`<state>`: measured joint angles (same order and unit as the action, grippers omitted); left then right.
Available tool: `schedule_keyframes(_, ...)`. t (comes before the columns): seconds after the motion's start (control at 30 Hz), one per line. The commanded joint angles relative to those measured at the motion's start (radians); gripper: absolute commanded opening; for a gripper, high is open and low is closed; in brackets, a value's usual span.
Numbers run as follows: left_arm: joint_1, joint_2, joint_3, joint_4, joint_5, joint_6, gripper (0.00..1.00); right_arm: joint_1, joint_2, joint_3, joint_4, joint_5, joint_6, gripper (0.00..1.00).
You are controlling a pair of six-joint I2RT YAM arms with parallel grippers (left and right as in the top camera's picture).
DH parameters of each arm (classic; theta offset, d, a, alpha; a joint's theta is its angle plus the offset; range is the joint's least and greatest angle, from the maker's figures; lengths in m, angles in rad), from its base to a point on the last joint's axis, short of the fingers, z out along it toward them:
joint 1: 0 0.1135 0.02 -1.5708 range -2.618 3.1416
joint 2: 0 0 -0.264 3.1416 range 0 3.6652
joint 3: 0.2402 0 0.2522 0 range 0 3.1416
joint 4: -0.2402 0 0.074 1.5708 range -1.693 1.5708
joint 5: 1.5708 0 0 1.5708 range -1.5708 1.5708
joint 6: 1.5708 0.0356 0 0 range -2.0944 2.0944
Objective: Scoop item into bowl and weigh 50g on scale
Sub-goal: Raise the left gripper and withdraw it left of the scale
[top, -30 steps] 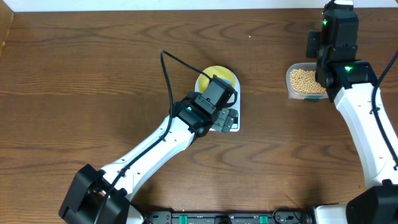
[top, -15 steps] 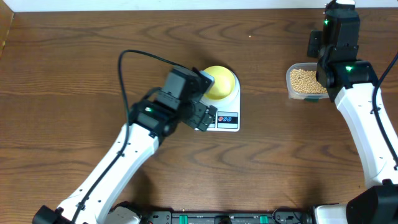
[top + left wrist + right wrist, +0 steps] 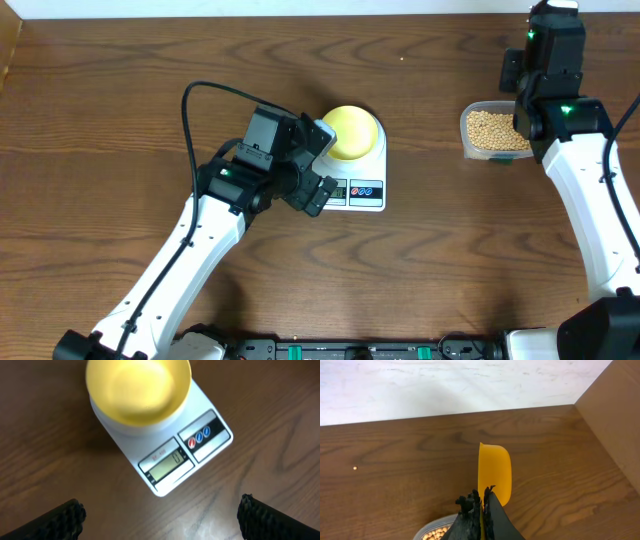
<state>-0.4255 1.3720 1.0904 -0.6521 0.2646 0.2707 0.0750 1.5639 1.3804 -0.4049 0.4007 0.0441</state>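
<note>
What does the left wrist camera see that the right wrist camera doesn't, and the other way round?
Only the left wrist view shows the empty yellow bowl sitting on the white scale, with the left gripper open wide, its fingertips at the bottom corners of the picture. Only the right wrist view shows the right gripper shut on a yellow scoop, the rim of a clear container of beans below it, and a white wall. Both show the brown wooden table.
</note>
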Motion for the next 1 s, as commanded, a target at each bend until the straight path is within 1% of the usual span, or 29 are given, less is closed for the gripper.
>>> schedule_keyframes(0.0,0.005,-0.003,-0.007,-0.021,0.016,0.025,0.99,-0.006,-0.006,0.013,0.004,0.012,0.011,0.01)
schedule_keyframes(0.2,0.022,-0.02,-0.007,-0.025,0.016,0.029,0.99,-0.016,-0.006,0.013,0.011,0.012,0.011,0.01)
schedule_keyframes(0.47,0.086,-0.067,-0.007,-0.002,0.039,0.096,0.99,-0.023,-0.006,0.013,0.023,0.012,0.011,0.01)
schedule_keyframes(0.53,0.088,-0.065,-0.007,0.029,0.068,0.095,0.99,-0.023,-0.006,0.013,0.023,0.012,0.011,0.01)
schedule_keyframes(0.97,0.088,-0.065,-0.007,0.025,0.064,0.076,0.99,-0.023,-0.006,0.013,0.005,0.011,0.011,0.01)
